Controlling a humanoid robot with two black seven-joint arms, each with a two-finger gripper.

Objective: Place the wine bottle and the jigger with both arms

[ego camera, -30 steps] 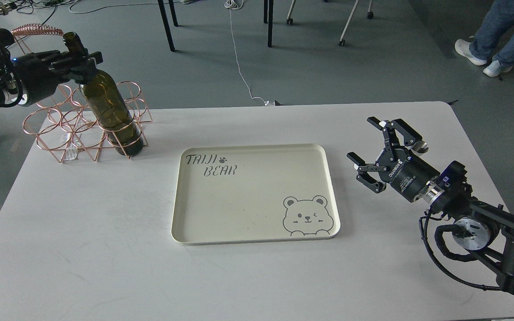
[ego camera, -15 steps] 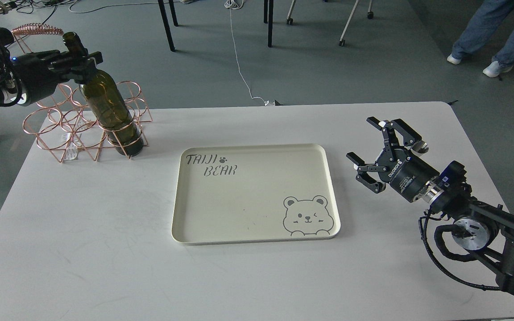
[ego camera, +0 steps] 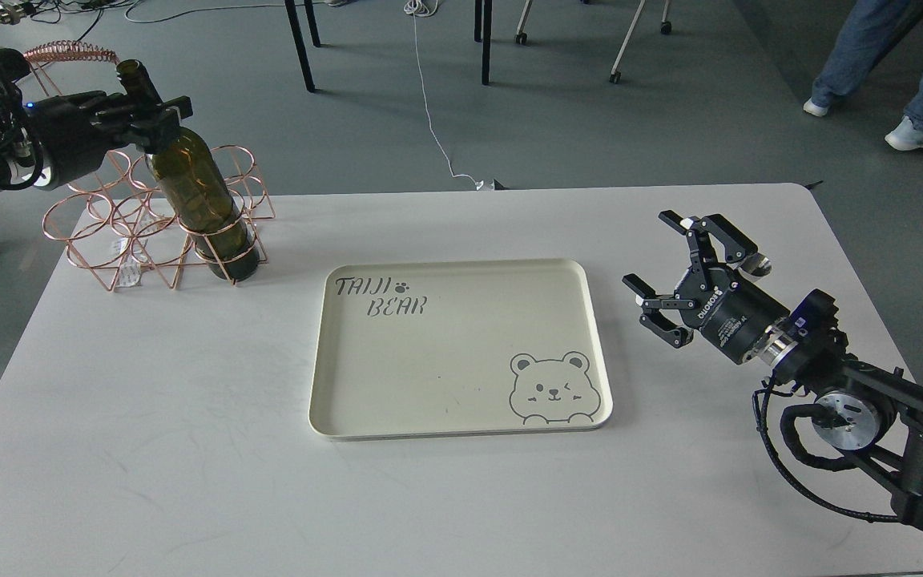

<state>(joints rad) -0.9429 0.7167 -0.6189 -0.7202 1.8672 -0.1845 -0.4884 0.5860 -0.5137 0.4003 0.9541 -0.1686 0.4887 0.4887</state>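
Left gripper [ego camera: 153, 120] clamps one wine bottle [ego camera: 201, 200]; one tray [ego camera: 461, 417].

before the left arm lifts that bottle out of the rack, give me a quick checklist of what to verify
1. Left gripper closed on the wine bottle at its neck: ok.
2. Bottle base free of the copper wire rack: not ok, its lower body sits inside a rack ring.
3. Bottle upright: not ok, it leans, top toward the left.
4. Tray free to receive it: ok, nothing lies on it.
5. Right gripper out of the path: ok, it hovers open to the right of the tray.
6. Jigger located: cannot tell, none is clearly visible in the head view.
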